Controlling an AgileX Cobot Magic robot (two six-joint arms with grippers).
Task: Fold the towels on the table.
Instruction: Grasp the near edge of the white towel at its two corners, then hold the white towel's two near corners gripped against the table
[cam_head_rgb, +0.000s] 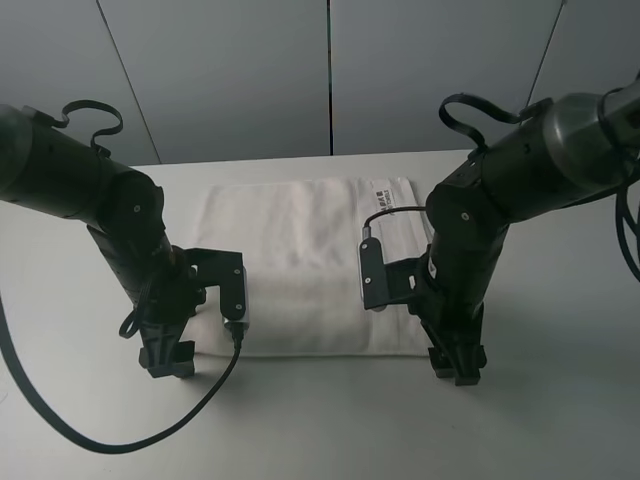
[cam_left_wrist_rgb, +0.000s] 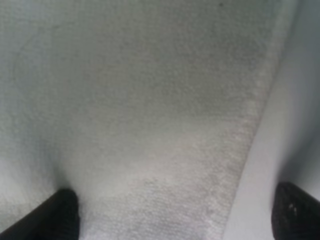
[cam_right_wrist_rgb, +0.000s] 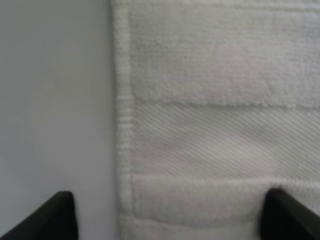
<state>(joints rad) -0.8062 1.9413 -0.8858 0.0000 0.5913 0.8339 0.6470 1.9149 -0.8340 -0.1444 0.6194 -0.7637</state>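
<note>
A white terry towel (cam_head_rgb: 305, 275) lies flat on the white table (cam_head_rgb: 560, 400), its small label (cam_head_rgb: 385, 196) at the far right corner. My left gripper (cam_head_rgb: 167, 362) is low at the towel's near left corner, open, with the towel edge (cam_left_wrist_rgb: 240, 150) between its fingertips (cam_left_wrist_rgb: 60, 215). My right gripper (cam_head_rgb: 457, 367) is low at the near right corner, open, straddling the towel's side edge (cam_right_wrist_rgb: 122, 125) and woven border band (cam_right_wrist_rgb: 220, 140). Neither gripper holds the cloth.
Grey wall panels (cam_head_rgb: 330, 70) stand behind the table's far edge. A black cable (cam_head_rgb: 120, 440) from the left arm loops over the table in front of the towel. Bare table lies to both sides and in front.
</note>
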